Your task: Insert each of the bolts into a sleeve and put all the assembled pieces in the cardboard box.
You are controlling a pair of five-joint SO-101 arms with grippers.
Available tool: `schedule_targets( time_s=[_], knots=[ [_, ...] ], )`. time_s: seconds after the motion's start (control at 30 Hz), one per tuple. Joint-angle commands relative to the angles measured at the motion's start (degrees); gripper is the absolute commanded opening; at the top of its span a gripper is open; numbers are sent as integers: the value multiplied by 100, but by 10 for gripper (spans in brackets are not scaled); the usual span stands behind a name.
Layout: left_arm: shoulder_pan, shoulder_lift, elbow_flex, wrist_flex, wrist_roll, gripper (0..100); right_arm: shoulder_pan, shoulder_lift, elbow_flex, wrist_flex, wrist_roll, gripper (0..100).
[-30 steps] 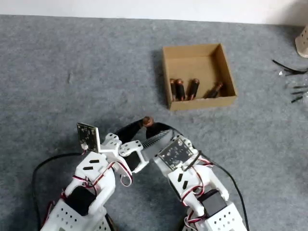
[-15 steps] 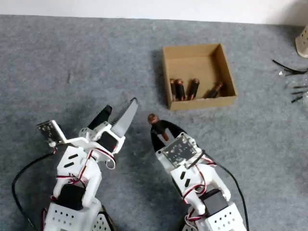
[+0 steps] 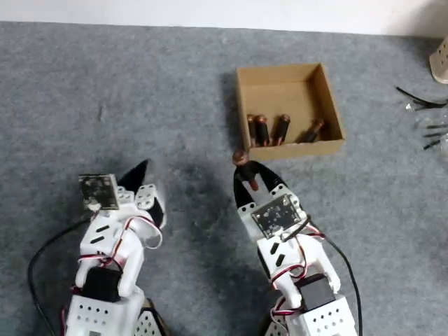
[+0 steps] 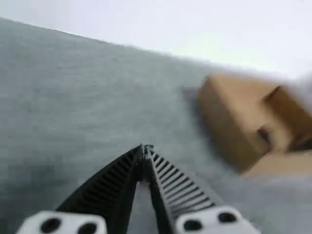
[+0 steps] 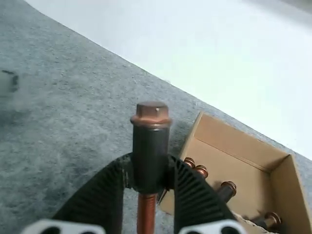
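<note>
Evidently the job is close to its end. The open brown cardboard box (image 3: pixel 289 80) sits on the grey felt-like table cover (image 3: pixel 105 91) and already holds four assembled pieces (image 3: pixel 269 129), each a copper bolt pushed through a dark sleeve. They lie along the box wall nearest the arms.

A fifth piece is put together but not yet boxed. The right gripper (image 3: pixel 250 176) has its fingers clamped on the black sleeve (image 5: pixel 148 153). The copper-headed bolt (image 5: pixel 152 111) is seated in it, with the head showing above the sleeve's top and the shank poking out below. In the high view this held piece hangs just short of the box's near wall, close to its corner and outside the box, with the head pointing toward it.

The left gripper (image 4: pixel 145 153) carries nothing. Its fingers are pressed together at the tips, and it sits well apart from the box, off to the side of the other arm.

So the insertion step looks finished for this piece. What is left, as I judge it, is to carry it over the near wall, lower it among the four and let go. It may well be the last piece.
</note>
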Motion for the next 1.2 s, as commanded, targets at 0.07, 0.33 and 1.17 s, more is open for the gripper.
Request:
schedule_targets(
  time_s=[0.07, 0.33, 1.17],
  knots=[
    [-330, -40, -347, 571, -1609, 14, 374, -57, 664, -154, 18, 5],
    [-409, -40, -848, 1934, -1380, 5, 558, 110, 171, -127, 35, 5],
    [-734, -40, -541, 1495, -1380, 6, 1974, 11345, -9675, 848, -879, 5]
  ],
)
